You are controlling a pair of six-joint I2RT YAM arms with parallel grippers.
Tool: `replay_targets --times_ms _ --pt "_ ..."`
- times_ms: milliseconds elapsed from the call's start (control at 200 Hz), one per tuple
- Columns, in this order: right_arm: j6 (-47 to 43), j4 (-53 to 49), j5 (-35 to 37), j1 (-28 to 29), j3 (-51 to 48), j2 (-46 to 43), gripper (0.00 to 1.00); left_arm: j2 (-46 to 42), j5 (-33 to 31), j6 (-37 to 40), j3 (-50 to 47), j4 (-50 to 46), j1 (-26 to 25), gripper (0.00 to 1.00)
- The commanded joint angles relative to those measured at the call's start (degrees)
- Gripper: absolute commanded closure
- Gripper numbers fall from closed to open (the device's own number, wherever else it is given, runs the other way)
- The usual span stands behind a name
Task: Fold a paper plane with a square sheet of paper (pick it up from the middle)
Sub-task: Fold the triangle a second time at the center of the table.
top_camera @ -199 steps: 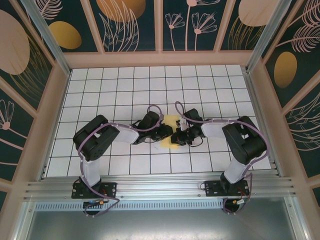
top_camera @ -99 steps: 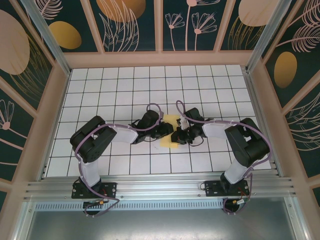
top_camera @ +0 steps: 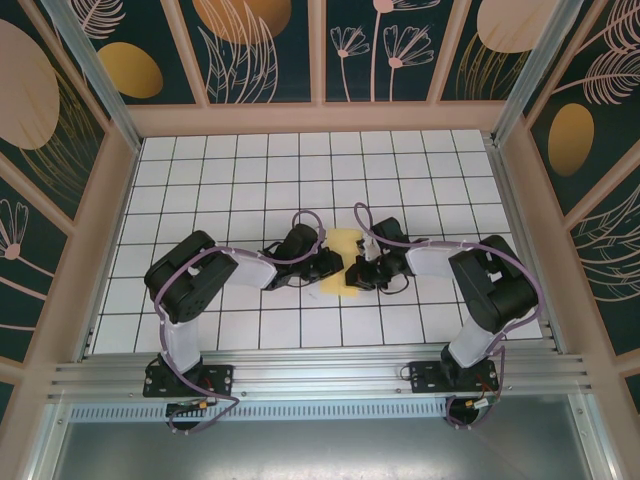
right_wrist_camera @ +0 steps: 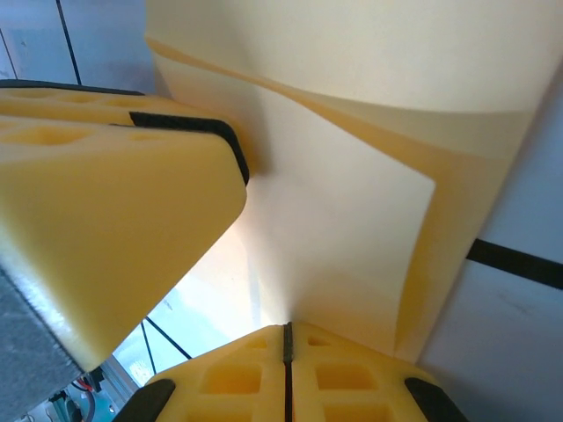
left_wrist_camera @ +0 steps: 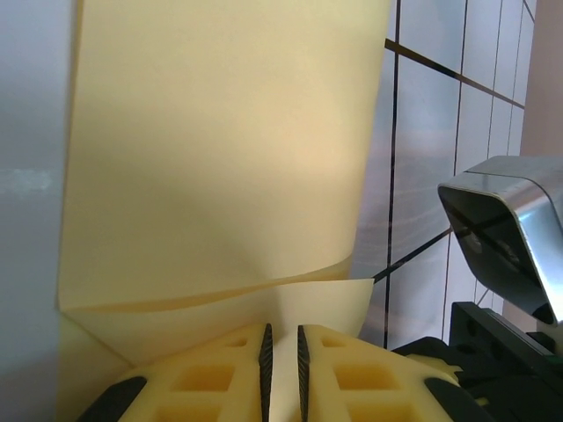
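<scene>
Yellow paper (top_camera: pixel 345 243) folded, pinched by left fingers (left_wrist_camera: pixel 202 382), right fingers (right_wrist_camera: pixel 352 380).

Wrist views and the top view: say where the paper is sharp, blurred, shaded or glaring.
Left wrist: the square sheet of paper is in focus, softly shaded towards its fold; the metal housing at right shows a bright sheen. Right wrist: the big yellow finger at left is blurred, and the sheet looks washed-out white below it. Top external: sharp and evenly lit.
</scene>
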Motion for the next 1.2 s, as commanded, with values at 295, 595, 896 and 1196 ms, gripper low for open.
replay_targets --times_ms 295,595,896,1196 --pt "0.37 -1.26 0.33 2.43 1.38 -3.2 0.89 2.03 -1.47 0.4 0.43 -3.45 -0.25 0.82" --pt "-0.66 -0.46 1.33 2.16 -0.83 1.16 0.9 1.85 -1.64 0.78 0.18 -4.22 -0.2 0.83" --pt "-3.85 -2.36 -1.61 -0.95 -4.5 -0.15 0.9 2.61 -2.6 1.4 0.48 -5.81 -0.2 0.84" --pt "-5.11 -3.1 -3.94 -1.41 -6.72 -2.66 0.88 3.07 -3.31 1.85 0.29 -7.31 -0.22 0.86"
